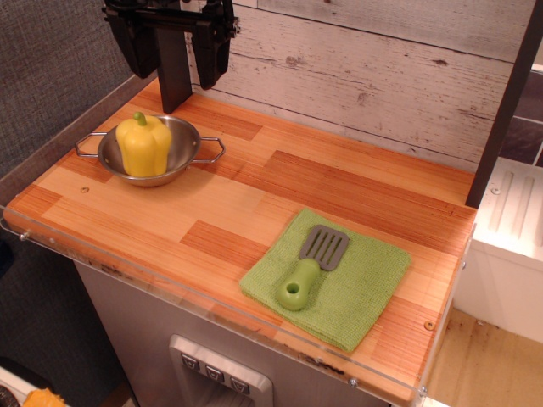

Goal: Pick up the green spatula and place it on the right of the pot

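Note:
The green spatula (309,268) lies on a square green cloth (356,292) at the front right of the wooden counter, its lime handle toward the front and its grey slotted blade toward the back. The pot (174,161), a shallow steel bowl with two wire handles, sits at the back left and holds a yellow bell pepper (143,145). My gripper (176,64) hangs at the top left, above and behind the pot, far from the spatula. Its two black fingers stand apart with nothing between them.
A wood-plank wall runs along the back. A grey fabric wall stands on the left. A dark post (505,110) rises at the right edge. The counter (339,182) has a clear plastic rim along the front.

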Motion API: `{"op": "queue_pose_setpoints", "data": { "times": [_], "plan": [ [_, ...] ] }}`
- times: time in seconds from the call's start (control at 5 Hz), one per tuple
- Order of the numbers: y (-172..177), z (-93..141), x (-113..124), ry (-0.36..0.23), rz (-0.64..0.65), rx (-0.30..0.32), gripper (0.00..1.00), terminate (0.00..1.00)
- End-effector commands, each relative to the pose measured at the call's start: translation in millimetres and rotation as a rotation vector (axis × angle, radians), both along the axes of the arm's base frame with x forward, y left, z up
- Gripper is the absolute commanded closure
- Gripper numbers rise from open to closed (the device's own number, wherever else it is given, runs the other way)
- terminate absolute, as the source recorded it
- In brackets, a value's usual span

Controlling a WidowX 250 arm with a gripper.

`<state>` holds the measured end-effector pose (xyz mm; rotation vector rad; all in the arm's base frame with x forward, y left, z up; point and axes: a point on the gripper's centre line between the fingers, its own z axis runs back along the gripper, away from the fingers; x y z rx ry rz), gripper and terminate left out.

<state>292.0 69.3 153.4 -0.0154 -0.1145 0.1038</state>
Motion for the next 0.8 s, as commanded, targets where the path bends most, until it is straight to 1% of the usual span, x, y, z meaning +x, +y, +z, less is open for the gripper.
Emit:
{"op": "queue_pose_setpoints", "data": {
  "times": [0.0, 0.2, 0.4, 0.6],
  "plan": [
    [0.0, 0.0, 0.0, 0.000, 0.000, 0.000, 0.00, 0.00],
    [-19.4, -12.5, -10.7, 0.008, 0.010, -0.018, 0.00, 0.00],
    [-45.1, -35.3, -18.3, 0.034, -0.001, 0.000, 0.00, 0.00],
    [-76.0, -64.6, -29.6, 0.061, -0.014, 0.017, 0.00, 0.00]
  ]
}}
